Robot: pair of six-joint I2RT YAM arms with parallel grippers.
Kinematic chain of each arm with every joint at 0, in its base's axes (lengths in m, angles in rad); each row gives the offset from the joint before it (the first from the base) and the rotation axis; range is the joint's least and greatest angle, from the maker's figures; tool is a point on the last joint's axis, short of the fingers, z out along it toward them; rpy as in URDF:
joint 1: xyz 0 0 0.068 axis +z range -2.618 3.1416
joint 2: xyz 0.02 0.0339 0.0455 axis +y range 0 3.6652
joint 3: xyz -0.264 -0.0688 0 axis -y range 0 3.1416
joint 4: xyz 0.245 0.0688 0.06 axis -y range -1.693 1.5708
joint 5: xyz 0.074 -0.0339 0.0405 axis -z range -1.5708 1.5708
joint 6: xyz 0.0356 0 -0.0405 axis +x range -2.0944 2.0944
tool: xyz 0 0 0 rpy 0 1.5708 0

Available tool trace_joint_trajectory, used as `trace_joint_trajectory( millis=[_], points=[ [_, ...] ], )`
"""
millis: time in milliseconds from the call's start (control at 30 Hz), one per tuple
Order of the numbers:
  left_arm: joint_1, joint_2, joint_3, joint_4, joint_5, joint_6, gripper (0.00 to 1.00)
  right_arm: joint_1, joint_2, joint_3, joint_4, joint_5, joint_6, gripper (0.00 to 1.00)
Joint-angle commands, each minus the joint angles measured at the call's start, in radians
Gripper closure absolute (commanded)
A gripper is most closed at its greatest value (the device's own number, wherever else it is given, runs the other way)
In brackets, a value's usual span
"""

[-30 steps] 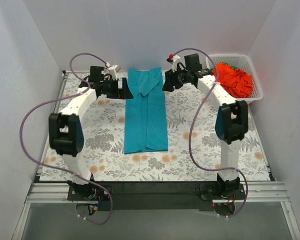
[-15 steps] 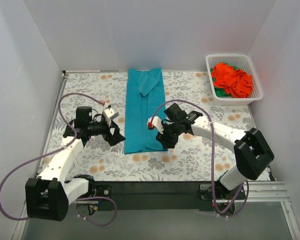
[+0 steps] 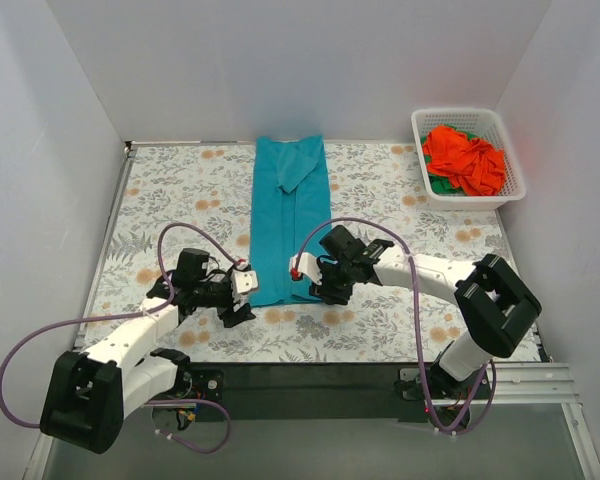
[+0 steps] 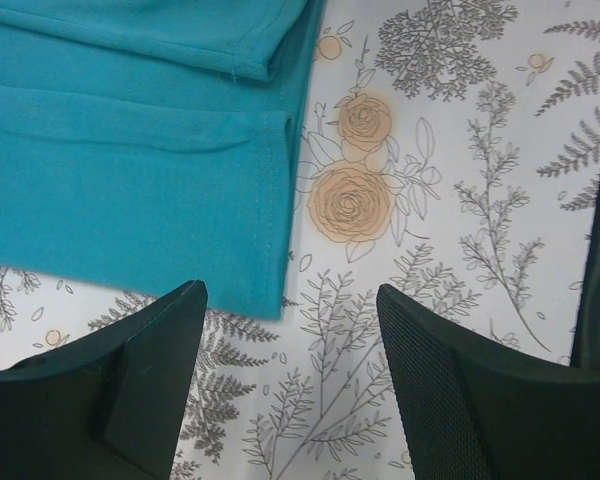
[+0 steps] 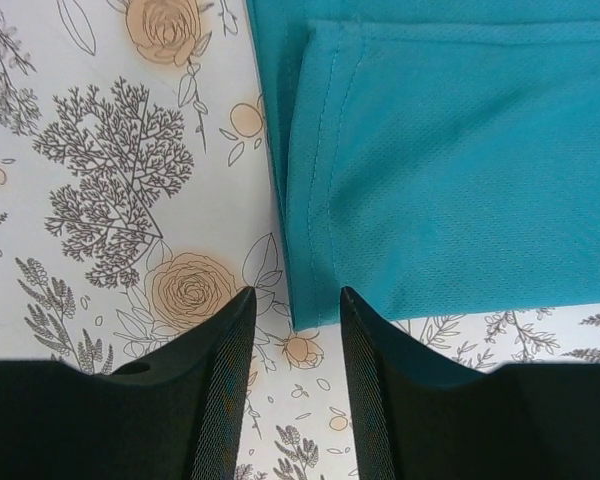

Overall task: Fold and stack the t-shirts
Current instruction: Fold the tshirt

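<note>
Your teal-blue t-shirt (image 3: 292, 215) lies as a long narrow strip down the middle of the floral surface (image 3: 170, 200), collar end far and hem near, which is why each arm sits low at one hem corner. The left end effector (image 4: 290, 310) is spread wide with its corner just inside the gap, and the right end effector (image 5: 295, 300) is parted more narrowly, straddling the other corner. Neither pinches cloth yet, so I judge you are set to grip both corners and carry the hem toward the collar (the orange-red t-shirt (image 3: 465, 160) waits bunched in the white basket (image 3: 417, 135)).
</note>
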Motion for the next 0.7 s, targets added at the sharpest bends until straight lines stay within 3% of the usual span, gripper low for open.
trace_joint_trajectory(
  millis=[0, 333, 533, 667],
  points=[
    [-0.026, 0.031, -0.005, 0.117, -0.042, 0.038, 0.33, 0.011, 0.025, -0.033, 0.058, 0.023, -0.034, 0.55],
    [-0.098, 0.148, -0.014, 0.185, -0.133, 0.073, 0.45, 0.013, 0.066, -0.103, 0.099, 0.069, -0.065, 0.56],
    [-0.106, 0.200, -0.026, 0.195, -0.187, 0.130, 0.51, 0.013, 0.086, -0.125, 0.101, 0.084, -0.072, 0.74],
    [-0.109, 0.249, -0.008, 0.195, -0.242, 0.138, 0.61, 0.013, 0.103, -0.126, 0.099, 0.123, -0.076, 0.86]
  ],
)
